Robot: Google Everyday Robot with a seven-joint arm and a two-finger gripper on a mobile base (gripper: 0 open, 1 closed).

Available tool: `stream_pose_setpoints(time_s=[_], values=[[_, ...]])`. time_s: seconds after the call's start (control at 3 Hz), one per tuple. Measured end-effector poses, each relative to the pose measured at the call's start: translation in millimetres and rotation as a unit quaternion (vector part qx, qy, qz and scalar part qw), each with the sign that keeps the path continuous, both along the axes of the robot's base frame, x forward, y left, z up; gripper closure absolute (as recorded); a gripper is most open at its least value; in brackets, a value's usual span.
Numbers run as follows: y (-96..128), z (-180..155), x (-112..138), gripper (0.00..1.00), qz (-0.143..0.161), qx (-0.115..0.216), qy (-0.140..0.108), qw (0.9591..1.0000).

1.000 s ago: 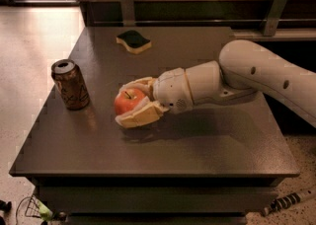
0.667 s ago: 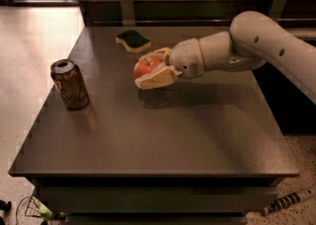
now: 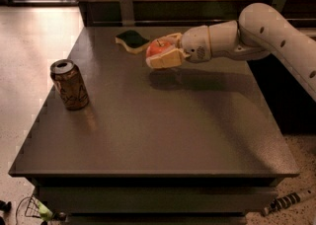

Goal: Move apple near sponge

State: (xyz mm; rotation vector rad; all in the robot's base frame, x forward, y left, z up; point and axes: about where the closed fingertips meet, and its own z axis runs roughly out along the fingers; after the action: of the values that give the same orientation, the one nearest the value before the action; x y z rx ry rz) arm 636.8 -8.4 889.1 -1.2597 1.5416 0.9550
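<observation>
The red-orange apple sits between the cream fingers of my gripper, which is shut on it and holds it above the table. The white arm reaches in from the right. The sponge, dark green on top with a yellow base, lies flat on the table at the back, just left of the apple and close to it. The gripper's shadow falls on the table below it.
A brown drink can stands upright near the left edge of the dark grey table. A wall and rail with metal brackets run behind the table's far edge. The floor lies to the left.
The gripper has carried the apple from the table's middle up and toward the back, and it now hangs right beside the sponge. The can and sponge have not moved.
</observation>
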Motion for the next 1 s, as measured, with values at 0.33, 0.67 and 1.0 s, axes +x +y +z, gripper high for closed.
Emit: stream_pose_setpoints(time_s=[0.33,0.67,1.0], values=[[-9,-17,36,1.0,-0.082,-0.009,-0.002,0.9966],[-16,-34,70,1.0,-0.159,-0.03,-0.009,0.9867],[-29,-28,111,1.0,-0.235,-0.052,-0.037,0.9698]])
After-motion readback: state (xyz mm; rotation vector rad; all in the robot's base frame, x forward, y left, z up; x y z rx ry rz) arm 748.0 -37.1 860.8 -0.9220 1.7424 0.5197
